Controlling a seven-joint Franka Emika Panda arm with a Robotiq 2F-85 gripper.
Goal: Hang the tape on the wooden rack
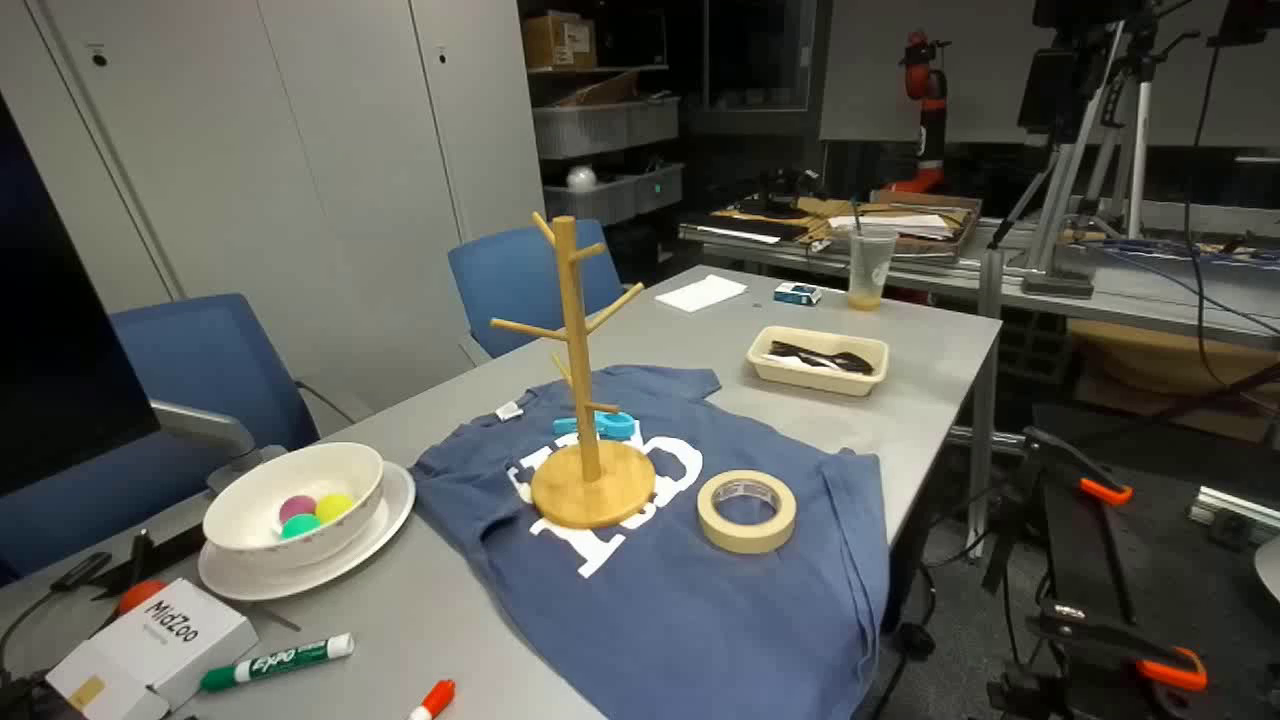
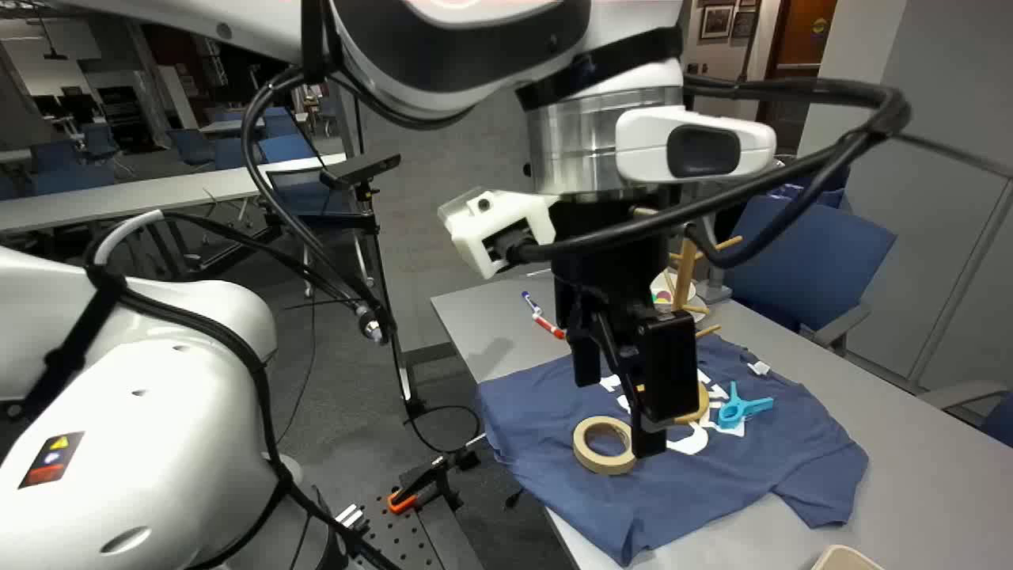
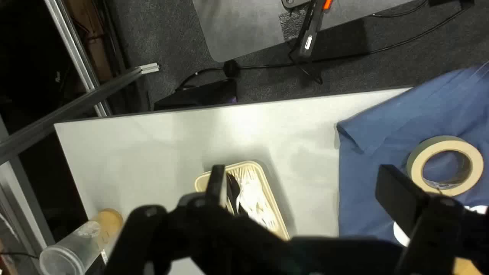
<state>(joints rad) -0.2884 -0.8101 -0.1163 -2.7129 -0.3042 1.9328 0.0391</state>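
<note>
Jaws spread on nothing, my gripper (image 3: 305, 185) hangs in mid-air, the pick-up apparently still to come; the tape (image 3: 445, 144) lies below, outside one jaw, the wooden rack (image 1: 581, 380) on that side too. Next, I judge, I must shift across and descend astride its rolled band.

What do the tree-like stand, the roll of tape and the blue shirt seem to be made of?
The stand looks like smooth wood, judging by its honey colour, perhaps bamboo. The tape is probably matte paper, from its even, shineless cream surface. The shirt appears to be soft, dull-finished cloth, possibly cotton, since it wrinkles and folds.
</note>
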